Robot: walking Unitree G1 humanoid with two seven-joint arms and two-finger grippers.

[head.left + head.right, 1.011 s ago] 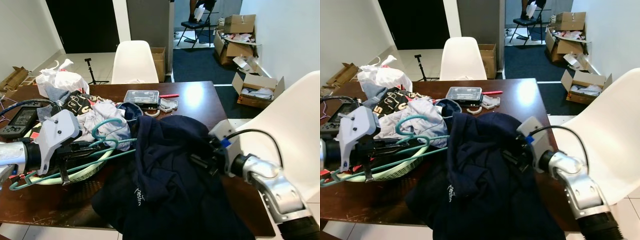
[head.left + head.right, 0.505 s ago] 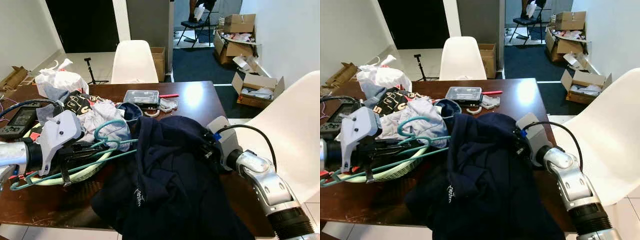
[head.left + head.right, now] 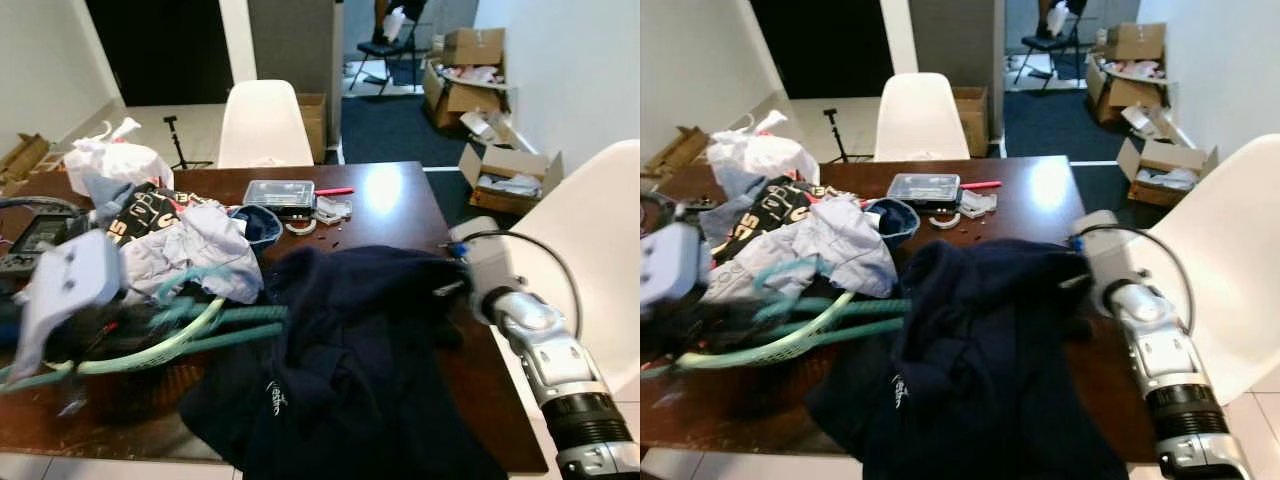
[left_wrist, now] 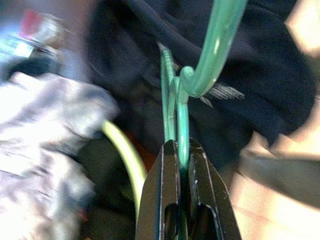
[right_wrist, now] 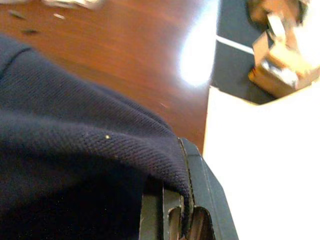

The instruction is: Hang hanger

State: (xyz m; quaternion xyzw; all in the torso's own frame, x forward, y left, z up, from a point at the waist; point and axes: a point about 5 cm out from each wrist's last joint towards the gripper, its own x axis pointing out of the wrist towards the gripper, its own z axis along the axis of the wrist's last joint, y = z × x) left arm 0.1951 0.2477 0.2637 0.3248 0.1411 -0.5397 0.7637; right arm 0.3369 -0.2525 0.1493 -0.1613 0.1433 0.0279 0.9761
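Left wrist view gives the grip detail that the blurred head views lack: left gripper (image 4: pixel 181 150) has its two black fingers pinched narrow on the thin teal-green wire hanger (image 4: pixel 177 107), wires running straight out between the tips, hook curving up over the dark cloth. In the head views the same hanger (image 3: pixel 215 325) shows as long teal bars lying across the brown wooden table (image 3: pixel 395 200), running from the blurred left gripper (image 3: pixel 110 325) at the table's left toward the dark navy knit sweatshirt (image 3: pixel 350 370), its far end touching or under the cloth, cannot tell which. Right wrist view shows coarse pique-like weave of the sweatshirt (image 5: pixel 75 150) draped over and tucked between the right gripper (image 5: pixel 175 200) fingers, closed on the fabric edge; glossy tabletop beyond. Left eye view puts the right gripper (image 3: pixel 452 288) at the sweatshirt's right edge, near the white plastic chair (image 3: pixel 590 250). Pale green rim of a plastic basket (image 3: pixel 190 335) lies just beside the hanger, crumpled grey-lilac shirt (image 3: pixel 190 250) behind it.
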